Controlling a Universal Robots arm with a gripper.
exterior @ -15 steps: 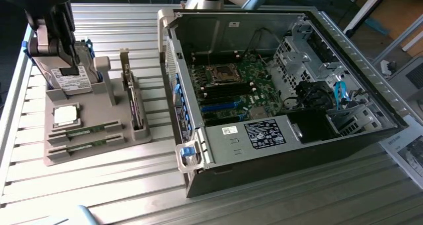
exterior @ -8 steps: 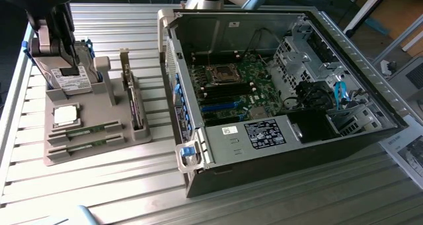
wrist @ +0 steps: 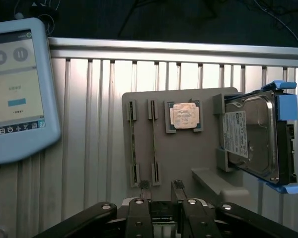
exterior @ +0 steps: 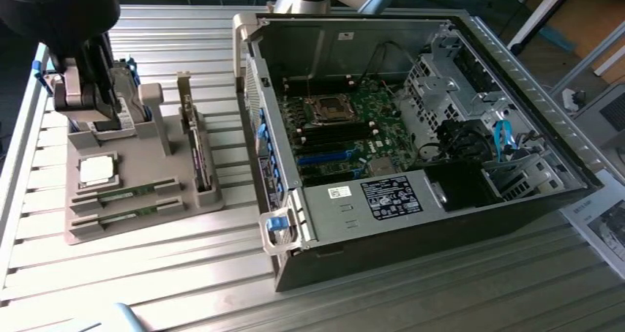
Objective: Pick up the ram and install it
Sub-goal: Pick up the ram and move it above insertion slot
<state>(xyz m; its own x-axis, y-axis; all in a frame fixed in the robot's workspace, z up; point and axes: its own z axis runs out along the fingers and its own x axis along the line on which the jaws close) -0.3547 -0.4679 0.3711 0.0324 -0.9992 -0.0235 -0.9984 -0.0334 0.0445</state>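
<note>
Starting at the exterior view's left, and the processor chip (exterior: 98, 170) is our marker: one square silver chip, flat on the grey tray (exterior: 146, 233). Behind the chip stands one hard drive (exterior: 98, 102) in a blue-tabbed carrier, upright in its cradle.

In front of the chip, count them, two green sticks. The first ram stick (exterior: 125, 195) lies just beside the chip, and the second ram stick (exterior: 127, 213) lies one slot further from it. Both are seated in the tray, side by side and parallel, neither one lifted.

Up on the wrist camera, the gripper (wrist: 160, 191) hangs over the tray with its two fingertips (wrist: 144, 186) spread apart and nothing between them. They line up close to one end of the stick nearest the chip. They are well above it.

One teach pendant (wrist: 15, 89) sits on the table in front of the sticks, well away from the chip.

Moving to the exterior view's right of the chip, there is one dark expansion card (exterior: 200, 156) on edge at the tray's side. Further right again is one computer case (exterior: 410, 222), side panel off, with its motherboard (exterior: 342, 138) exposed.
</note>
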